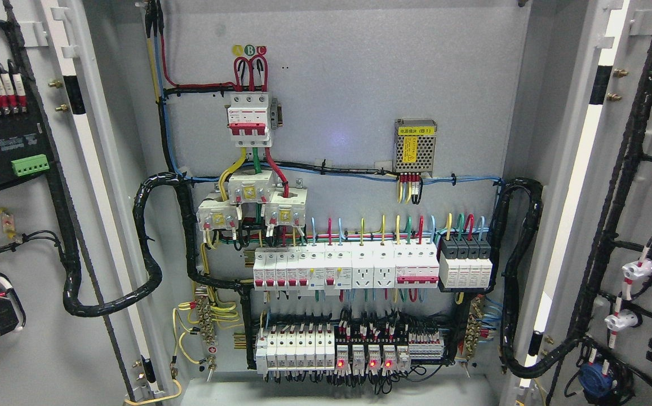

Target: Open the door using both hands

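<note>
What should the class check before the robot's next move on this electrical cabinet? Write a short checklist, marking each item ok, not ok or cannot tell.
1. Left door swung open: ok.
2. Right door swung open: ok.
3. Cabinet interior in full view: ok.
4. Robot hands in view: not ok, neither shows.
5. Black cable loops from doors to cabinet not stretched taut: ok, they hang slack.
6. Doors latched in place: cannot tell.

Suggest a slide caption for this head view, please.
Electrical cabinet with both doors, left door and right door, swung open, exposing breakers and wiring; no robot hands visible.
</note>
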### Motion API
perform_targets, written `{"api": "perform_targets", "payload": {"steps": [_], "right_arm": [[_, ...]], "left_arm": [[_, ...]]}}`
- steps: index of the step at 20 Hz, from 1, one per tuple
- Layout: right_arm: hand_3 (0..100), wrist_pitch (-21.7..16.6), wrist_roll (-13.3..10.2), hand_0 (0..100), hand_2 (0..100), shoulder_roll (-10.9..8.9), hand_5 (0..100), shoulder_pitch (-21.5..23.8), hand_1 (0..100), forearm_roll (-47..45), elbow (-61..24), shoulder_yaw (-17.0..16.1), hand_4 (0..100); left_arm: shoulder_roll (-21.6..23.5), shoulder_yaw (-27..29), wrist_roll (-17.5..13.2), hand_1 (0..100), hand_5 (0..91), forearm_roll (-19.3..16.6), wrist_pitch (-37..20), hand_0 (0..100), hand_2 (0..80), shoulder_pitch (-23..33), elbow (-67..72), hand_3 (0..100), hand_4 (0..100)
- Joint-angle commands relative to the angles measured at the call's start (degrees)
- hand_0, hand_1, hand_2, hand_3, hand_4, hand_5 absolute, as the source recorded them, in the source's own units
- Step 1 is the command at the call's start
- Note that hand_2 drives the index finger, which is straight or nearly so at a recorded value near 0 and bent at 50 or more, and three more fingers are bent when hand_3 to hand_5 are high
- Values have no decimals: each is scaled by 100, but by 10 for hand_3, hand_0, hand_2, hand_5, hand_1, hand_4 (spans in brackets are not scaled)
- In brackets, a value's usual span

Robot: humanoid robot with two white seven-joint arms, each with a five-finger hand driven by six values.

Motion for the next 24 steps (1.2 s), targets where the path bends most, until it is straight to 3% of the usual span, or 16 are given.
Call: {"api": "perform_targets", "payload": {"steps": [1,8,13,17,24], "right_arm": [[0,-23,2,191,0,-144,0,-39,0,49,-137,248,0],[0,-14,2,191,0,-302,0,-91,0,171,-128,800,0],[0,4,-15,192,0,-293,0,-91,0,1103,-32,1407,0],[0,4,-6,192,0,-302,0,-74,0,1506,117,1934,0],[0,4,-6,192,0,-223,0,-65,0,1974,1092,2778,0]], "left_arm": [[27,-330,-1,0,0,-9,1,0,0,95,-322,0,0],[0,-865,-1,0,0,-70,-16,0,0,412,-850,0,0],[-17,-1164,-9,0,0,-140,-16,0,0,526,-894,0,0],[-140,-1709,-9,0,0,-1053,-69,0,0,640,-885,0,0],[-552,-2965,-9,0,0,-1880,-42,0,0,922,-307,0,0]]}}
